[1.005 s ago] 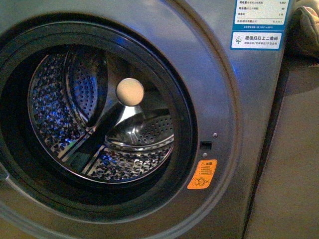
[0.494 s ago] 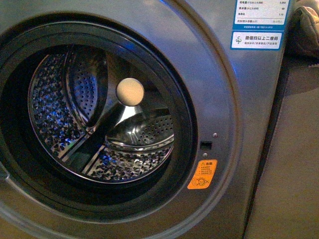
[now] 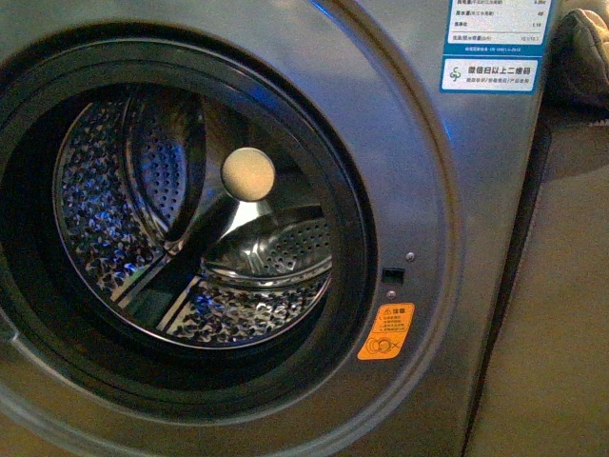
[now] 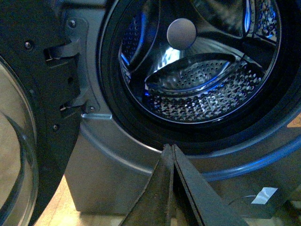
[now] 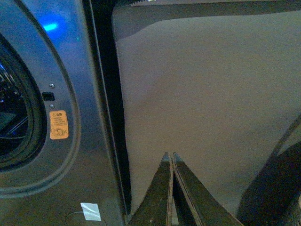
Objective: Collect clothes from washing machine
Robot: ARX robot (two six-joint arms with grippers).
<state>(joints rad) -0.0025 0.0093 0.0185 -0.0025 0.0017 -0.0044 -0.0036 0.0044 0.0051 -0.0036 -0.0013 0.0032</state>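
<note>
steel drum [image 3: 190,238] of the washing machine [image 3: 428,190] holds nothing visible; both grippers' [image 4: 171,155] [image 5: 170,157] jaws together.

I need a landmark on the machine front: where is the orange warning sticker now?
In the front view the orange warning sticker sits on the washing machine front panel, lower right of the drum opening, just below a small dark latch slot.

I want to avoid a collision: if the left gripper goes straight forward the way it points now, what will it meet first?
Probably the washing machine's grey front just under the black door seal, not the open drum. The left gripper, fingers together, points at that lower rim. Depth is unclear, so it may slip over the seal into the drum.
</note>
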